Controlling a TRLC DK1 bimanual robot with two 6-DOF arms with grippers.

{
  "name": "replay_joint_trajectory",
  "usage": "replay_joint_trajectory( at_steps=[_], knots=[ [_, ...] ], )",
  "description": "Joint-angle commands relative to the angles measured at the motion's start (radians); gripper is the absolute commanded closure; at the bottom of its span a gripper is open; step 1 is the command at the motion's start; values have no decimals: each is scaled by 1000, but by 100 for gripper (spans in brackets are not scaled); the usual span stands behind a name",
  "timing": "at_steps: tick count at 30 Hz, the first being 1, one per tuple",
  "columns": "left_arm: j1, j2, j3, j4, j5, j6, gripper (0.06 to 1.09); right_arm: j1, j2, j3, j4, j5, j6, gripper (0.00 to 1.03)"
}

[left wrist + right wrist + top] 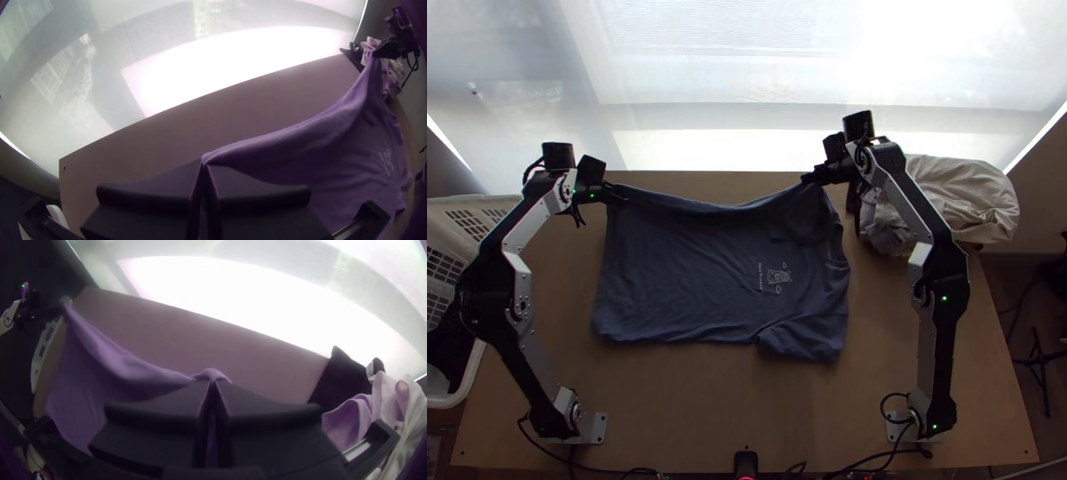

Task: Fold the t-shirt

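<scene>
The blue t-shirt [707,264] lies on the table on its side, its small print facing up and a sleeve near the lower right; its far edge is lifted at both ends and sags between them. My left gripper [619,192] is shut on the far left corner, and in the left wrist view my left gripper [203,168] pinches the edge of the shirt [289,146]. My right gripper [809,179] is shut on the far edge toward the right; in the right wrist view my right gripper [212,384] has a bit of shirt [111,360] between its tips.
A pile of pale and dark cloth [955,200] lies at the table's far right corner, beside the right arm. A white basket [475,376] stands off the left edge. Bare table [707,400] extends in front of the shirt.
</scene>
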Motion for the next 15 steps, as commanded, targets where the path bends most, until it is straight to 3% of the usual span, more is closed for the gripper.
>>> replay_joint_trajectory(
  at_steps=[1,4,15],
  knots=[
    [-18,119,125,-117,-59,27,100,5,96,84,-167,48,-24,100],
    [-20,78,101,-232,-57,65,100,15,37,-1,-223,48,-38,100],
    [-117,-163,-209,-265,-51,98,100,49,-192,-375,-202,47,-43,100]
  ],
)
